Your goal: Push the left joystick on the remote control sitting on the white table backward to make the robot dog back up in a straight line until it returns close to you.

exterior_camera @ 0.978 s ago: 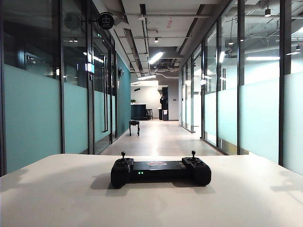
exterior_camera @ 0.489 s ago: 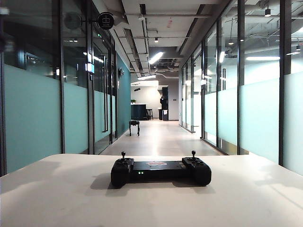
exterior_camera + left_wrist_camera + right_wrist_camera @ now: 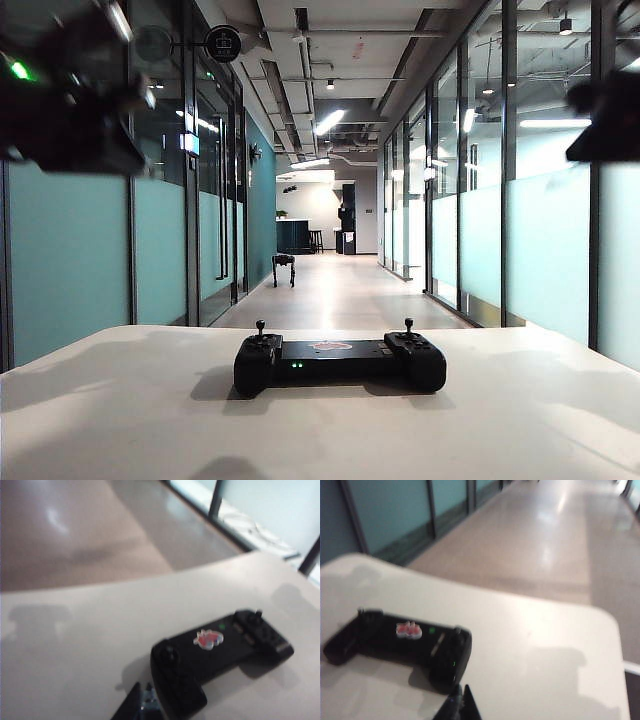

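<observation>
Remote control [image 3: 340, 362] is sitting centred on white table [image 3: 120, 420], sticks up, facing robot dog [image 3: 284, 268] down corridor. Left gripper [image 3: 142, 706] is hovering high up and to the left of left joystick [image 3: 260, 327], shut; right gripper [image 3: 460, 705] is hanging pinched shut, w/ nothing held.

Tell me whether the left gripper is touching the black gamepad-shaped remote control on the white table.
Apart. The exterior view shows the left gripper high above the white table, well clear of the black gamepad-shaped remote control.

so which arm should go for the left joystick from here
Left, probably. The left gripper hangs high up and to the left of the remote control's end carrying the left joystick. The right gripper, shut, hangs high up and to the right of the opposite end. Neither touches it yet.
</observation>
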